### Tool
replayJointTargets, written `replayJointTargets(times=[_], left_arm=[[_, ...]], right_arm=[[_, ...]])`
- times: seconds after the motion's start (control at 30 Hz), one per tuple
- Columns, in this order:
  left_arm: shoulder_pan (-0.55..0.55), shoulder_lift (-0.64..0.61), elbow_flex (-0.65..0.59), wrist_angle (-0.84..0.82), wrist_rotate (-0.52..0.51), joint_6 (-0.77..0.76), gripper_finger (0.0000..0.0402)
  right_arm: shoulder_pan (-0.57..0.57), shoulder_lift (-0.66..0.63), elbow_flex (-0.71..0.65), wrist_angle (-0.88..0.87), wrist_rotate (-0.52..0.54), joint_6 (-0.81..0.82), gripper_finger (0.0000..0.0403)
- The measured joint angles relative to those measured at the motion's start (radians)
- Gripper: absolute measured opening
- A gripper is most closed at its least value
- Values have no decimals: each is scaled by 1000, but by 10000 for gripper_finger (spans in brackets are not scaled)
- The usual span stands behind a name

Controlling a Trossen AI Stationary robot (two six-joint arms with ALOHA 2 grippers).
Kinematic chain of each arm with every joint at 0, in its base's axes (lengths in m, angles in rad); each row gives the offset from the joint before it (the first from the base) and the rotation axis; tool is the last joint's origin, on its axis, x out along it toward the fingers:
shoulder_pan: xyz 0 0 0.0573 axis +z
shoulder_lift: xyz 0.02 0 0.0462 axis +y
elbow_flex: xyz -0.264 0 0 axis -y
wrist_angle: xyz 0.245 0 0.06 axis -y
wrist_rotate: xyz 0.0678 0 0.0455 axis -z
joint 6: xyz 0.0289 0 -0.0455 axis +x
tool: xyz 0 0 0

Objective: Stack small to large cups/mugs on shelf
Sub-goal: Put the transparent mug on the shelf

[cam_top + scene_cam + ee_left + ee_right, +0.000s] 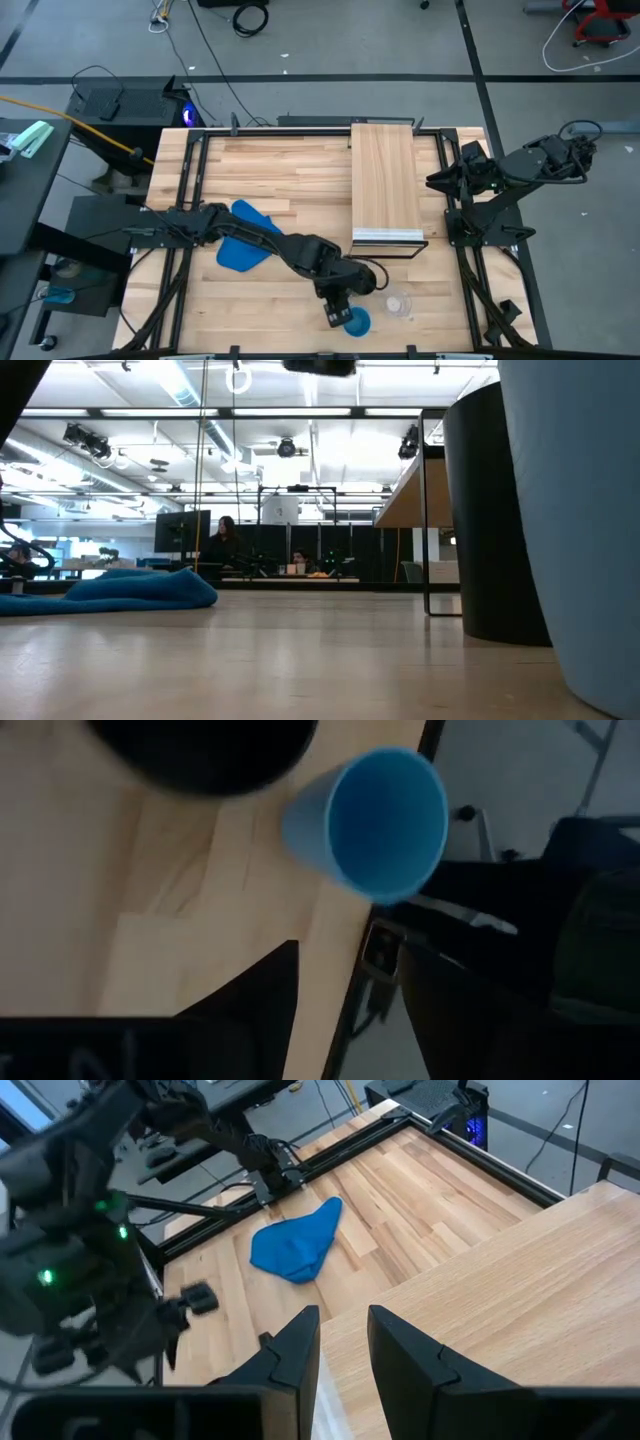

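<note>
The light-blue cup (357, 322) stands upright at the table's near edge; it also shows in the left wrist view (370, 820) and the low view (585, 530). The black cup (490, 510) stands just behind it, partly under my left arm in the high view (363, 276). The small clear cup (398, 303) stands to their right. The shelf (385, 180) stands just right of the table's centre, toward the far edge. My left gripper (336, 314) hovers just left of the light-blue cup, open and empty. My right gripper (434, 181) waits by the shelf's right side, open by a narrow gap.
A crumpled blue cloth (240, 240) lies on the table's left half, under my left arm. A black frame runs around the tabletop (300, 170). The light-blue cup stands close to the near edge.
</note>
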Motion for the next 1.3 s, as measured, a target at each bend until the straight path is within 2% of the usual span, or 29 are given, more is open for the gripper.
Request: replayJointTargets(times=[0.1,0.2,0.47,0.7,0.87,1.03,1.3], left_arm=[[11,-41,0,-71,-17,29,175],[23,-89,0,-147,-85,80,172],[73,-200,-1,-433,-449,192,172],[167,-351,-7,-418,-705,212,172],[274,-463,-8,-419,-847,250,173],[433,-564,-8,-418,-907,273,172],[744,-651,-8,-419,-896,332,169]], right_arm=[[0,0,0,-3,-3,0,96],[0,0,0,-3,-19,1,95],[0,-1,0,-3,-75,24,95],[0,-3,0,-23,-108,41,96],[0,-3,0,-71,-136,51,96],[0,-5,0,-140,-149,78,96],[0,-29,0,-183,-181,79,96]])
